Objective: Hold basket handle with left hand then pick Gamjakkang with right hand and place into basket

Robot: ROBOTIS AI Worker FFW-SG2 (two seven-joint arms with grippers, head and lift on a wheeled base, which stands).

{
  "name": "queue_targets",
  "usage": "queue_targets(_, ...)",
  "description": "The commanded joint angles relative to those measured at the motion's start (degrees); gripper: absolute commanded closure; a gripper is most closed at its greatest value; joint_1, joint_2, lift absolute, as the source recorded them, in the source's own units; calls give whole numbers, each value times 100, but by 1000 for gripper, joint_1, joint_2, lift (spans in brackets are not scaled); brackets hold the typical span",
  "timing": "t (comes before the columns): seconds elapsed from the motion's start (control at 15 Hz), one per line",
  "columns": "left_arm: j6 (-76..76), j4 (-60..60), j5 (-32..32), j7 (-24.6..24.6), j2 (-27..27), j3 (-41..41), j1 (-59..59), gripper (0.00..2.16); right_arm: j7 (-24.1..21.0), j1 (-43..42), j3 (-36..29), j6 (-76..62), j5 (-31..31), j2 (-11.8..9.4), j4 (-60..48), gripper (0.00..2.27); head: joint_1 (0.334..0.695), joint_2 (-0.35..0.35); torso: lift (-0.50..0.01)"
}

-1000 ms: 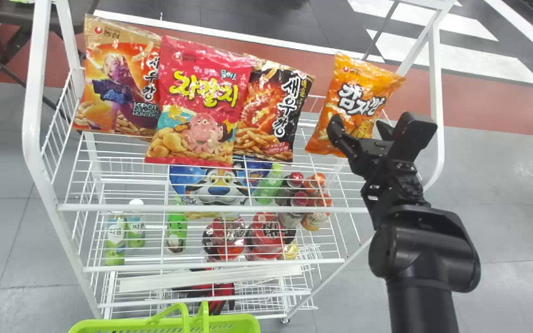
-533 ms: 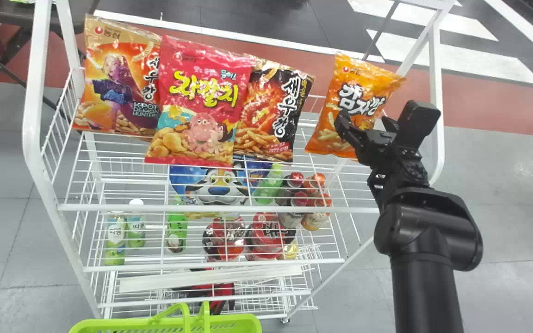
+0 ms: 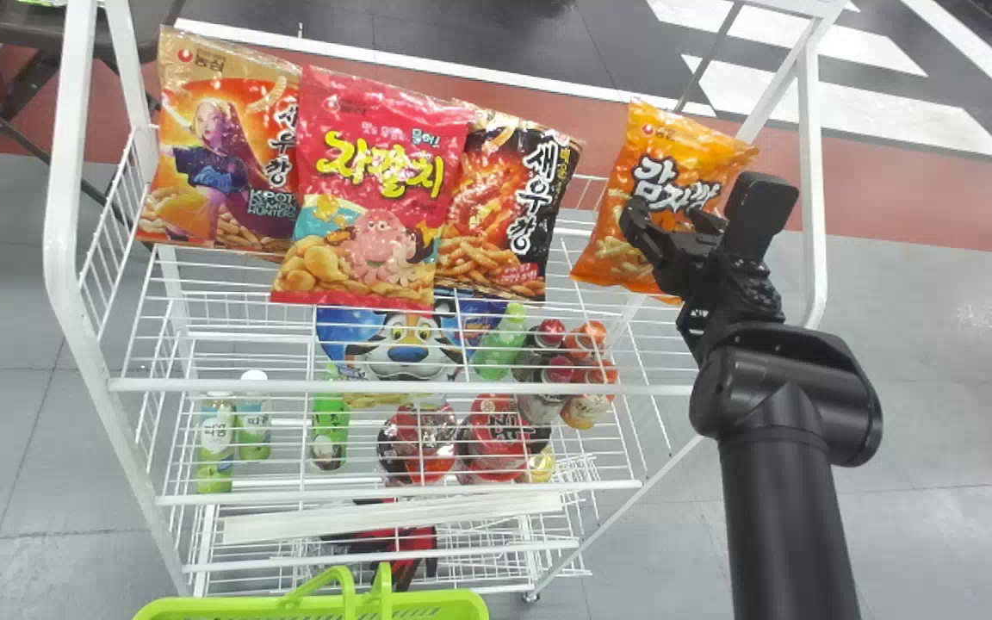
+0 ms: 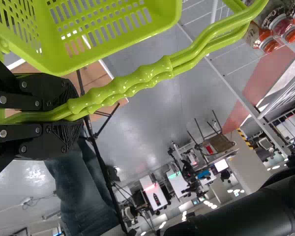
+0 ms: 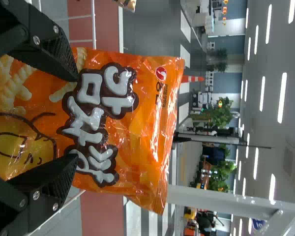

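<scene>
1. Shows orange foil Gamjakkang bag (image 3: 690, 142) upright, toward right side of white wire rack (image 3: 63, 172).
2. Locates right black gripper (image 3: 668, 224) there, spread across bag's face, possibly touching.
3. Pinches, with left black gripper (image 4: 74, 116), paired handles (image 4: 132, 81) of lime-green plastic basket (image 3: 306, 608) before rack.

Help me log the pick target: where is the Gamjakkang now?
In the head view, the Gamjakkang is at the right end of the white rack, right of the black snack bag, with the right claw close by.

"Gamjakkang" on orange bag (image 5: 142, 142)
</scene>
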Motion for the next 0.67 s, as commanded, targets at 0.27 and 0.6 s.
queue_targets(0.27,1,17,18,0,0,17,0,2148,-100,213,83,-702,-3,5,-50,2250,695,-350,-19)
queue_targets(0.6,1,0,9,17,-18,26,9,2148,-240,582,136,-1036,-90,5,-455,2250,695,-350,-19)
